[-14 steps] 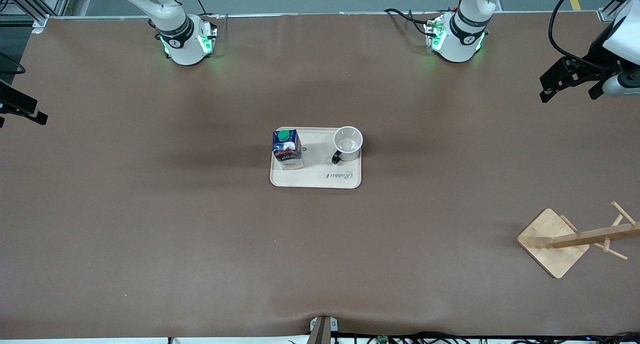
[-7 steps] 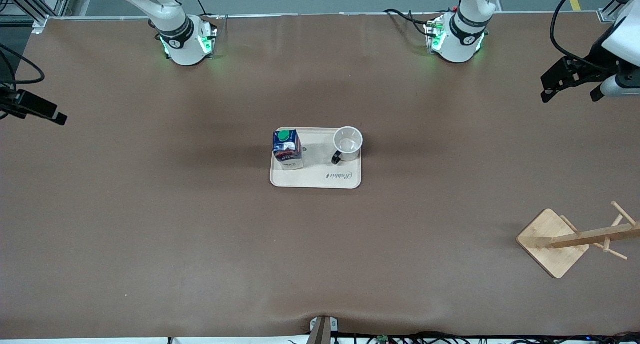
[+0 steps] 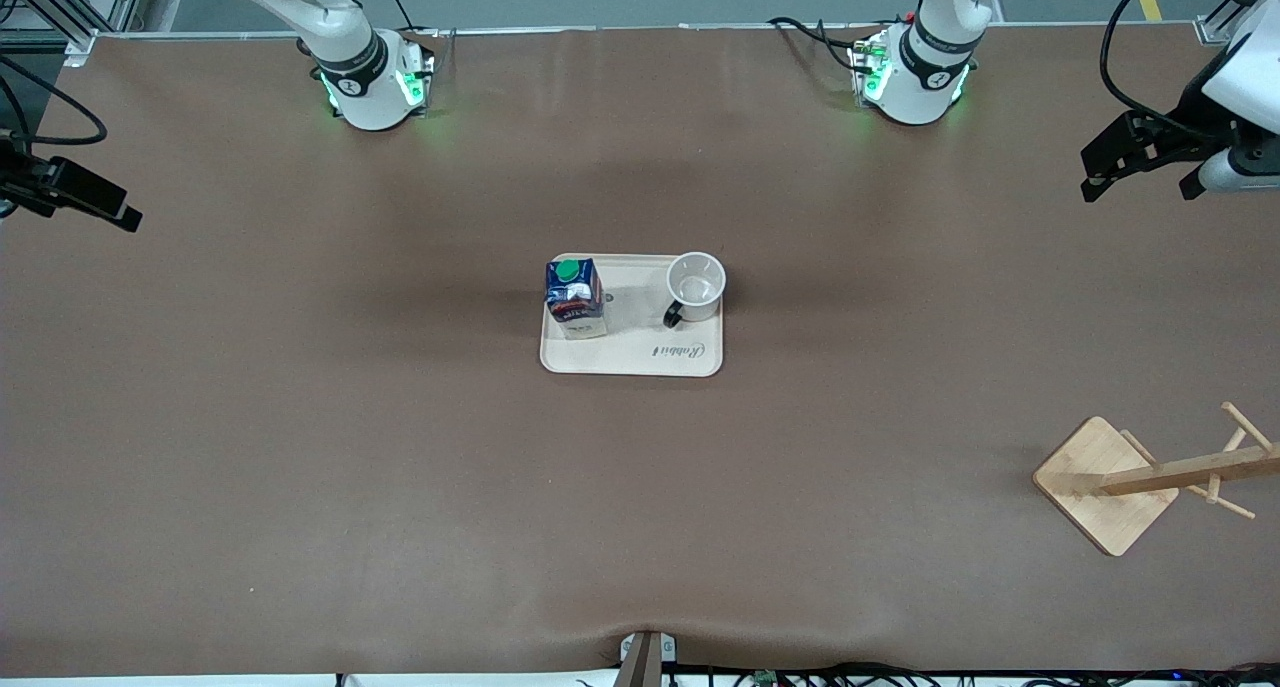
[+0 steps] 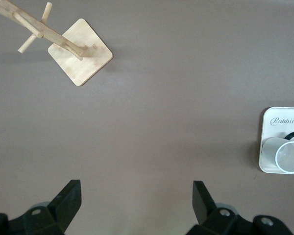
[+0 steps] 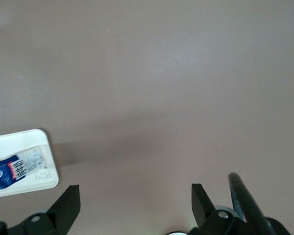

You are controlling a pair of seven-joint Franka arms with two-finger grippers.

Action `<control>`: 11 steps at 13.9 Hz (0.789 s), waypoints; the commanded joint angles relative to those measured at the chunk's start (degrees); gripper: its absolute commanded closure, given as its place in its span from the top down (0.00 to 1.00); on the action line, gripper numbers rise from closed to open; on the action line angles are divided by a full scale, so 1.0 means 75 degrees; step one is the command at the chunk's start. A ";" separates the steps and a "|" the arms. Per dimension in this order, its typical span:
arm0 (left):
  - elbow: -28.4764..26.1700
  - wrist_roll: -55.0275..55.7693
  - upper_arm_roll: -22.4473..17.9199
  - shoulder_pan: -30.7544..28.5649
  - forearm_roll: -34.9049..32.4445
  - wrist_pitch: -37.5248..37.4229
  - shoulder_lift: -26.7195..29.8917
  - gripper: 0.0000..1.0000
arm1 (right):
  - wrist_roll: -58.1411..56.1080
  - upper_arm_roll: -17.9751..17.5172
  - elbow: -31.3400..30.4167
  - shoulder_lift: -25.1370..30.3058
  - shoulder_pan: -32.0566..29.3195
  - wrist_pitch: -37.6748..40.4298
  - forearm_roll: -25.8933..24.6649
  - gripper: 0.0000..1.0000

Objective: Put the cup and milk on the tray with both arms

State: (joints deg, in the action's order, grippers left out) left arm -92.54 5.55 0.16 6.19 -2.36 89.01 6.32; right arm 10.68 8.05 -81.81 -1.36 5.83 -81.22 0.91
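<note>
Milk (image 3: 575,297) and cup (image 3: 695,287) stand on tray (image 3: 630,359), well apart from both arms' spread, empty jaws.

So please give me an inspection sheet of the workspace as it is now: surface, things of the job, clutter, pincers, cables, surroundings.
Surface: brown table, flat, nothing spilled seen.
Job's things: cream tray at mid-table; milk upright on it, toward the right arm's end; cup upright on it, toward the left arm's end, handle toward the front camera.
Clutter: wooden rack near the left arm's end, nearer the front camera than the tray.
Pincers: left pincer open, empty, over the table's left-arm end; right pincer open, empty, at the right-arm end.
Cables: black cables by the left arm's base and along the table's near edge.
Surroundings: grey floor along the bases' edge of the table.
</note>
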 commanded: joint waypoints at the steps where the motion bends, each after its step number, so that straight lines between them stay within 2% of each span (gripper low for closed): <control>1: 0.0080 -0.0060 -0.0056 0.0030 0.0127 -0.0173 0.0024 1.00 | 0.0159 -0.0006 0.0033 0.0147 -0.0050 -0.0046 -0.0193 1.00; 9: 0.0080 -0.0130 -0.0045 0.0019 0.0127 -0.0267 0.0024 1.00 | 0.0054 -0.0018 -0.0095 0.0158 0.0008 -0.0069 -0.0098 1.00; 11: 0.0080 -0.0131 -0.0045 0.0018 0.0127 -0.0278 0.0024 1.00 | -0.0017 -0.0018 -0.0562 0.0403 -0.0015 -0.0174 -0.0098 1.00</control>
State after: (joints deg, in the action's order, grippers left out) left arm -92.53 5.55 0.16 6.19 -2.36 88.01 6.32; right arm 10.85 8.11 -82.12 -1.02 5.73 -81.41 0.57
